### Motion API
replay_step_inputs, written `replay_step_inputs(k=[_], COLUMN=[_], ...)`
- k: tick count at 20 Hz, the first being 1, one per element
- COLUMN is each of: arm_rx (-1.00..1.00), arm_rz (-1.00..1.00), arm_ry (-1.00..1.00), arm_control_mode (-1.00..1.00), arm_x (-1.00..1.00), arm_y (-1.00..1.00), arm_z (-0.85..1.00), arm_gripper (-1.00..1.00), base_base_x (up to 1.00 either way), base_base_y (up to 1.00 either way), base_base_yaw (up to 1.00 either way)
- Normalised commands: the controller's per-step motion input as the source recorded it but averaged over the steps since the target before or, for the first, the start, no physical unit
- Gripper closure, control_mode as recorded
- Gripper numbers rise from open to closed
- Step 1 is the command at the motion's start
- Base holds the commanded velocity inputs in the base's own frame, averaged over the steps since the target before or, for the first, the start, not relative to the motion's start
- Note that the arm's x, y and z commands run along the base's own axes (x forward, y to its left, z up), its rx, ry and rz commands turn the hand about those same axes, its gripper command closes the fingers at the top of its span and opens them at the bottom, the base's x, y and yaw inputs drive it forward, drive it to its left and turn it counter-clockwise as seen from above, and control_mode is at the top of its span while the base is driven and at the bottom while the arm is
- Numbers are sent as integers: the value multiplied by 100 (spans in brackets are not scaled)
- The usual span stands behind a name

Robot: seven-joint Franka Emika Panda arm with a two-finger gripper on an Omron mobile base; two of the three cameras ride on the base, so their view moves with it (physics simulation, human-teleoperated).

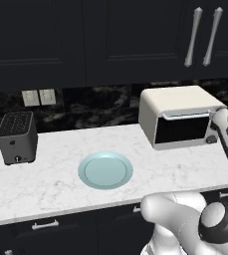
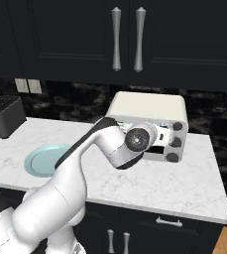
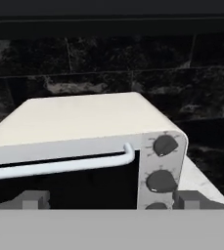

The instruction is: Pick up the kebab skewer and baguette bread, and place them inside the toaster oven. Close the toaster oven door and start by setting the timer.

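Tool: jaws spread wide, holding nothing, poised just before the oven's front.
Toaster oven door: looked shut, silver handle across its top.
Knobs: at 3 o'clock of the door.
Advice: shift toward the timer knob, close squarely on it.
Toaster oven: at the table's rear.

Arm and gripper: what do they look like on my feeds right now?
The arm is glossy white with rounded, tube-like links and dark grey to black joint bands. A round silver-grey cap with a dark ring sits at one joint. In the hand view the gripper shows two small, blocky dark grey fingertips. No cables visible.
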Motion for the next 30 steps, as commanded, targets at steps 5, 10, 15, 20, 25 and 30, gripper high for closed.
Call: replay_step_inputs(k=[5, 10, 15, 20, 25, 30], arm_rx=[1, 12, 32, 42, 32, 44], arm_rz=[35, 2, -16, -40, -29, -21], arm_ry=[-1, 1, 0, 0, 0, 0], arm_control_mode=[-100, -100, -100, -100, -100, -100], arm_x=[-33, 0, 4, 0, 28, 18], arm_y=[-40, -5, 0, 12, -2, -1], arm_z=[-13, -3, 0, -18, -27, -10], arm_gripper=[-100, -100, -100, -100, -100, -100], base_base_x=[0, 0, 0, 0, 0, 0], base_base_y=[0, 0, 0, 0, 0, 0], base_base_yaw=[0, 0, 0, 0, 0, 0])
